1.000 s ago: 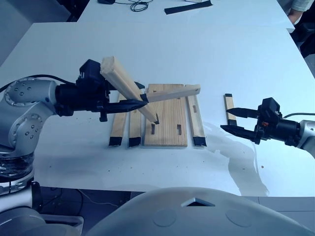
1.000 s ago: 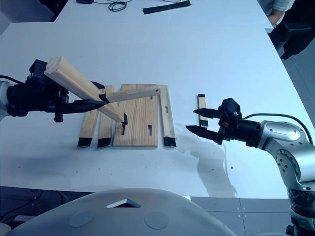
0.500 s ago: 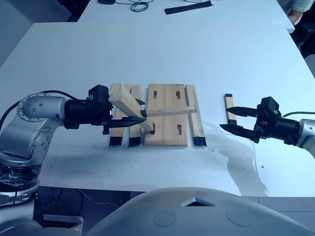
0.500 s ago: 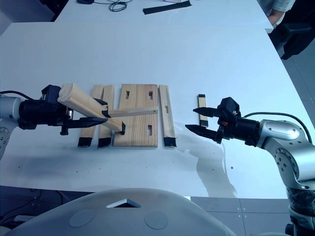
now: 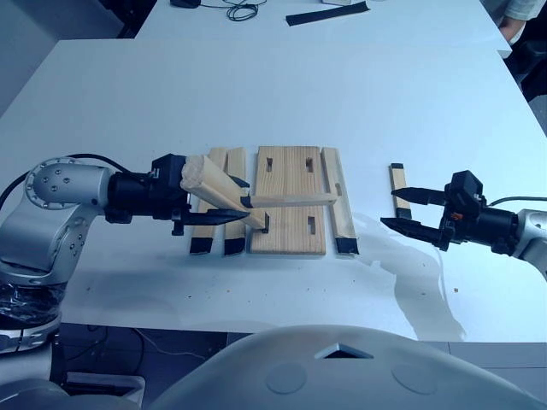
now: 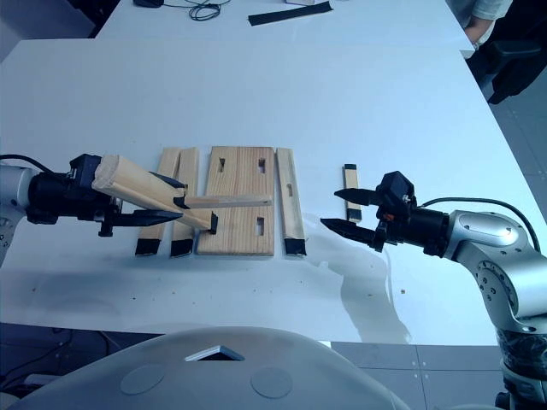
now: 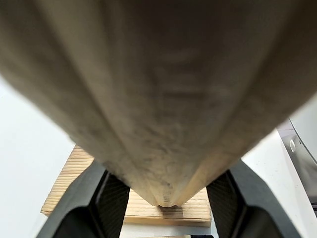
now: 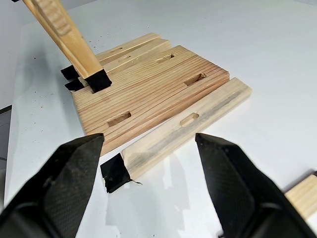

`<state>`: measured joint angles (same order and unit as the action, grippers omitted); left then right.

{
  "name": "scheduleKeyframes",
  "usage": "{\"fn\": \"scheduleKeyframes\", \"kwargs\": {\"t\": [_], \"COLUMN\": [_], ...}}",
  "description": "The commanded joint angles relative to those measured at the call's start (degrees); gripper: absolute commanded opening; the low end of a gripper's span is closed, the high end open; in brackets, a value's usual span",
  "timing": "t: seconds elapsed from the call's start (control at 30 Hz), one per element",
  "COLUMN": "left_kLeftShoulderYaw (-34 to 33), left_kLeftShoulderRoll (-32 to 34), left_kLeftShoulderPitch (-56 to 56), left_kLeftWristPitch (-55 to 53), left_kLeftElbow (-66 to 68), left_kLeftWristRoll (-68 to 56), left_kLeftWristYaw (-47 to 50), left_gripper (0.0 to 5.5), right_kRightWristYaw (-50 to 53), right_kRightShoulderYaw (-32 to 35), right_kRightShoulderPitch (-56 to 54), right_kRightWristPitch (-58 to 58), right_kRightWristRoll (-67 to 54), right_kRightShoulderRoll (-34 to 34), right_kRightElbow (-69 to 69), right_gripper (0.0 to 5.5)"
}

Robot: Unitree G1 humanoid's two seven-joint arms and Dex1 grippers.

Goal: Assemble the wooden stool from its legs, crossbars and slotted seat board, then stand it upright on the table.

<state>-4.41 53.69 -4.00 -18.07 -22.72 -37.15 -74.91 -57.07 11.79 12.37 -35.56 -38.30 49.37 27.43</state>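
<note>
My left gripper is shut on a wooden leg left of the slotted seat board, which lies flat mid-table. The leg slopes down to the right, and its black-taped end rests at the board's front left slot. A thin crossbar sticks out of the leg to the right, just over the board. Two legs lie left of the board and one leg lies at its right edge. A short crossbar lies farther right. Just in front of that crossbar my right gripper hovers open, holding nothing.
The white table has free room on all sides of the parts. A black strip and cables lie on the second table behind. The near table edge runs just in front of both arms.
My left arm has lowered the leg and its crossbar from just over the board until the taped end rests at the front left slot. The right arm has kept still.
</note>
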Motion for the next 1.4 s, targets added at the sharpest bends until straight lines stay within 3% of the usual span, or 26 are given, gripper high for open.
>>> {"fn": "scheduleKeyframes", "kwargs": {"t": [0.03, 0.4, 0.73, 0.9, 1.4], "left_kLeftShoulderYaw": [1.8, 2.0, 6.9, 8.3, 13.3], "left_kLeftShoulderRoll": [1.8, 2.0, 0.7, 2.0, 3.9], "left_kLeftShoulderPitch": [1.4, 2.3, 3.4, 3.6, 10.7], "left_kLeftWristPitch": [-1.4, -1.1, -3.0, -8.1, -0.8], "left_kLeftElbow": [-0.5, -1.3, 1.5, 1.3, 0.7], "left_kLeftWristRoll": [1.2, 1.2, 8.4, 5.9, 12.4], "left_kLeftWristYaw": [-2.1, -2.5, 4.9, 6.6, 8.1], "left_gripper": [2.07, 2.07, 2.07, 2.07, 2.07], "right_kRightWristYaw": [0.5, -0.2, -1.2, -1.1, -0.1], "right_kRightShoulderYaw": [1.0, 0.8, -1.7, -2.5, -4.2], "right_kRightShoulderPitch": [0.1, -1.8, -4.2, -4.5, -5.1], "right_kRightWristPitch": [-0.1, -0.4, -0.5, -0.9, -0.8], "right_kRightWristRoll": [-0.6, -0.6, 0.4, 0.5, 1.0], "right_kRightShoulderRoll": [-0.2, 0.6, 1.2, 1.3, 0.6], "right_kRightElbow": [0.7, -0.3, -0.3, 0.2, 0.5], "right_gripper": [3.4, 3.4, 3.4, 3.4, 3.4]}}
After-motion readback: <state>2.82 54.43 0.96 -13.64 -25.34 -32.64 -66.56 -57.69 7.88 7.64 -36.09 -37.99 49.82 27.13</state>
